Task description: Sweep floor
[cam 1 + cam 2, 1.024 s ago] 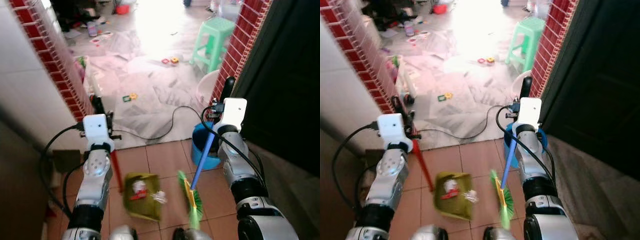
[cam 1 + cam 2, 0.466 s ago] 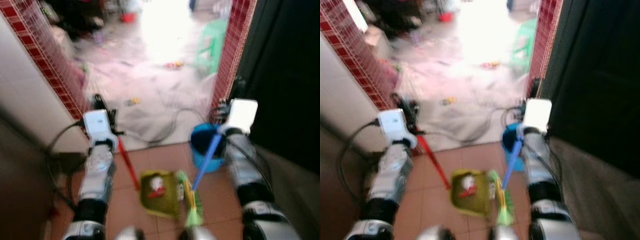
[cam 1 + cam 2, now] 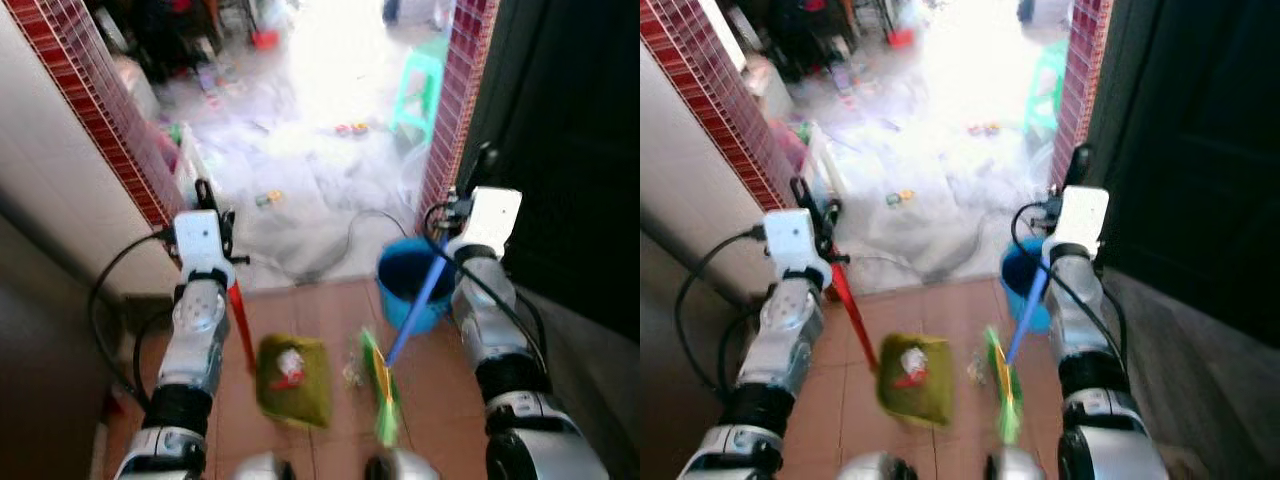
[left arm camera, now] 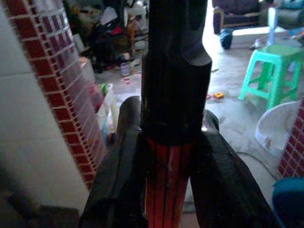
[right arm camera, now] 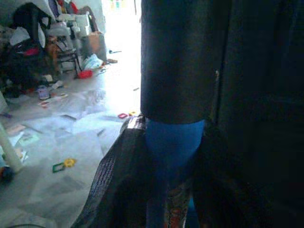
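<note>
I hold the left pincer (image 4: 166, 161) clenched on the red dustpan handle (image 3: 240, 320); the wrist view shows both fingers (image 4: 118, 166) pressed against the shaft just below its black end cap. The grip sits high on the handle so that the dustpan (image 3: 293, 378) rests flat on the tile floor (image 3: 320, 310) while the arm stays raised.

The right pincer (image 5: 166, 166) is clenched on the blue broom handle (image 3: 418, 310) in the same manner, just under its black cap. The handle slopes down toward the robot's left, placing the green bristles (image 3: 380, 385) on the floor just beside the open edge of the dustpan. I judge this angle is kept so that each stroke drives debris into the pan.

White and red litter (image 3: 289, 365) lies inside the dustpan. A small scrap (image 3: 352, 372) lies on the tiles between the bristles and the pan; it looks like the next thing to sweep in.

A blue bucket (image 3: 405, 285) stands behind the broom, touching or close to the handle. A black cable (image 3: 345, 235) crosses the pale floor beyond the doorway. I would keep strokes short to avoid both.
</note>
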Controlling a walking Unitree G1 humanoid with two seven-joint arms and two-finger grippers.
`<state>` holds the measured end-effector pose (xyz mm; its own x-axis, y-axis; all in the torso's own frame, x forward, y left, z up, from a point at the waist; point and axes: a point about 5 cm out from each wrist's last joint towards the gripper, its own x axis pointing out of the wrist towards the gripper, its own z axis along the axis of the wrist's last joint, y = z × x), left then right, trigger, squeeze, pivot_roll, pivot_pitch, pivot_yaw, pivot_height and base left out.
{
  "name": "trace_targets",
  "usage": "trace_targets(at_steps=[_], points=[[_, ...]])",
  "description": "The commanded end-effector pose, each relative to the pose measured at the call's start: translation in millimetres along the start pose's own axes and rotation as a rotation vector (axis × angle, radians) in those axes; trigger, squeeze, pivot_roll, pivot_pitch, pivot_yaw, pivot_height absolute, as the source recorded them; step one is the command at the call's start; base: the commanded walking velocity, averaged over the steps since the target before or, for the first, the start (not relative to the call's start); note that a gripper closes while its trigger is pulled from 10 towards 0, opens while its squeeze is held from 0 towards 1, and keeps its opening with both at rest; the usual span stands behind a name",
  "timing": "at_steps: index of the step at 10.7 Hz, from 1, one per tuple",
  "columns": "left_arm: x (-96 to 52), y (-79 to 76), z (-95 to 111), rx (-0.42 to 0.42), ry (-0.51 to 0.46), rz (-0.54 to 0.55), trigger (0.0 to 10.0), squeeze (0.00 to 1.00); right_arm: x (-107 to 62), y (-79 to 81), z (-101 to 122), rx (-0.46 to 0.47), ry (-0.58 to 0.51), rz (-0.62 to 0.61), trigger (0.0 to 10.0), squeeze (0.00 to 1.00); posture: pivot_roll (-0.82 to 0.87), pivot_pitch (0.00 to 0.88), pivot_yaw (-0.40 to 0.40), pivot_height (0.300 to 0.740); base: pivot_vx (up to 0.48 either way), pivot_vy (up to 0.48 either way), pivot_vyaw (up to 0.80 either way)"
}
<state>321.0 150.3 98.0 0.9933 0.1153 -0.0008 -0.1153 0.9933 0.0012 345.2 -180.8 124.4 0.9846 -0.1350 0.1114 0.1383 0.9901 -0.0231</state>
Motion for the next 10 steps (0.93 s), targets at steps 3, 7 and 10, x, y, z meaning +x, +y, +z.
trace_targets(at_steps=[3,7,10], points=[[4.9,18.3,1,0.027,-0.041,0.126,10.0,0.00,-0.8,4.2,0,-0.019,0.007,0.029,10.0,0.00,-0.13,0.000,0.067,0.740,0.000,0.000,0.00],[11.2,16.8,-19,0.033,0.027,0.206,10.0,0.00,-3.2,6.8,-2,0.010,0.010,0.048,10.0,0.00,-0.15,0.000,0.073,0.740,0.000,0.000,0.00],[11.0,-13.0,-35,0.040,0.103,0.168,10.0,0.00,0.0,13.8,3,0.048,0.006,0.105,10.0,0.00,-0.18,0.000,0.077,0.740,0.000,0.000,0.00]])
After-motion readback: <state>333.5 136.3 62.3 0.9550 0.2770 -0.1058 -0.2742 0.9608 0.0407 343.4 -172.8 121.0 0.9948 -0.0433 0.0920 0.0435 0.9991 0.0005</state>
